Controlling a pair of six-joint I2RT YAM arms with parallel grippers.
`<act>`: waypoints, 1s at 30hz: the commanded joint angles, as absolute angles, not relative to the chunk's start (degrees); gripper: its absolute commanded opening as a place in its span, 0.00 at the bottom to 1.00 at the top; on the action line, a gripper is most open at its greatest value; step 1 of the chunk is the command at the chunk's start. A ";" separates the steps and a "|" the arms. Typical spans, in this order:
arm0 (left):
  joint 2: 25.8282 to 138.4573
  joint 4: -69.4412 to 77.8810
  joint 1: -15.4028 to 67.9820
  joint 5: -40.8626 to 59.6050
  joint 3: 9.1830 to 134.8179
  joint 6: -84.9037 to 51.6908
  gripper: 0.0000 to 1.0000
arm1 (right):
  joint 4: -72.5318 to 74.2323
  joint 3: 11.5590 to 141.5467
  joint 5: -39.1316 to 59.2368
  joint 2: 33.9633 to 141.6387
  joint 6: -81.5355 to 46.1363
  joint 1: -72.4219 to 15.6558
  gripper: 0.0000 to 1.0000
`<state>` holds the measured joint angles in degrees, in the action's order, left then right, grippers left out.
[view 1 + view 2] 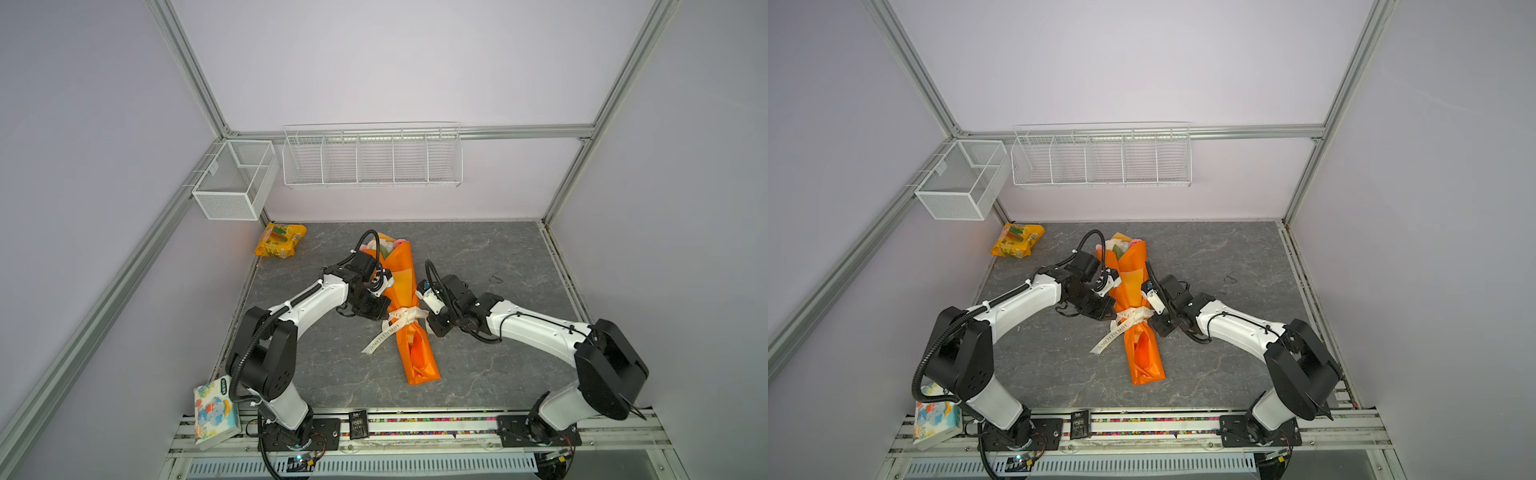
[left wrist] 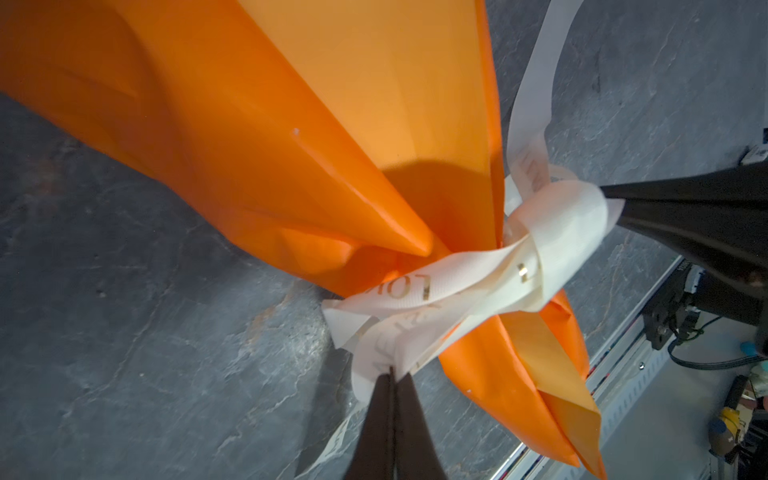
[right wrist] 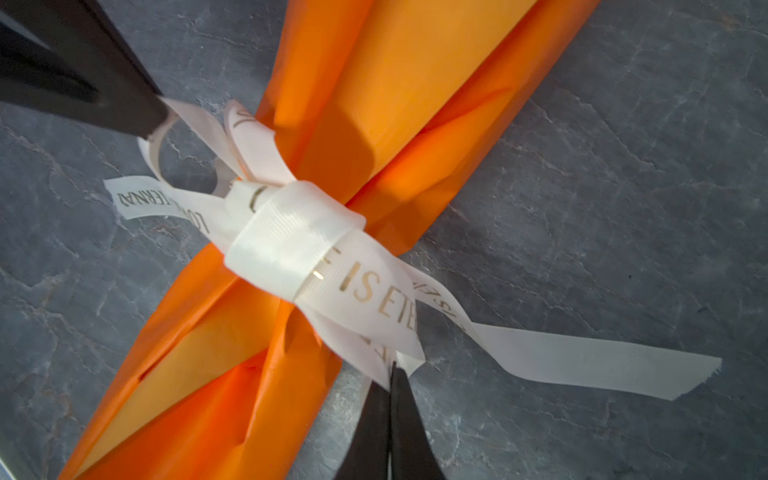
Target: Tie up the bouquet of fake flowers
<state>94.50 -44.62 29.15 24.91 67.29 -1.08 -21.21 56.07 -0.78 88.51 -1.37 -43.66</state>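
The bouquet of fake flowers [image 1: 401, 274] [image 1: 1133, 274] lies on the dark grey table in its orange paper wrap [image 2: 332, 124] [image 3: 395, 83], with the flower heads [image 1: 384, 248] at the far end. A cream ribbon [image 1: 406, 316] [image 2: 457, 282] [image 3: 291, 237] with gold letters is knotted round its waist. On the ribbon's left, my left gripper [image 1: 388, 320] [image 2: 392, 370] is shut on a ribbon loop. From the right side my right gripper [image 1: 424, 316] [image 3: 394, 365] is shut on the opposite loop. One loose tail [image 1: 376, 340] trails toward the front left.
A yellow snack packet [image 1: 280, 240] lies at the table's far left corner. Two white wire baskets [image 1: 237, 183] [image 1: 372, 158] hang on the walls. A tissue pack [image 1: 214, 411] and a small black packet [image 1: 358, 424] sit on the front rail. A thin black band [image 1: 495, 278] lies behind the right arm.
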 commanded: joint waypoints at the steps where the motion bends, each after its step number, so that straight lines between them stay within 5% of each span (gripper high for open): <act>1: 93.13 -44.80 28.14 24.42 67.90 -0.85 0.00 | -24.56 58.63 -1.39 88.02 -3.58 -43.84 0.07; 12: 92.47 -47.64 24.69 22.55 64.91 -0.88 0.00 | -30.74 60.34 -1.18 91.59 -8.17 -41.84 0.07; 30: 91.72 -51.70 21.59 20.48 61.80 -1.15 0.00 | -40.29 55.56 12.33 90.85 -8.84 -43.24 0.06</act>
<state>92.66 -49.69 22.63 22.24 62.39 -0.84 -36.86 57.25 7.90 90.76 -9.04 -42.35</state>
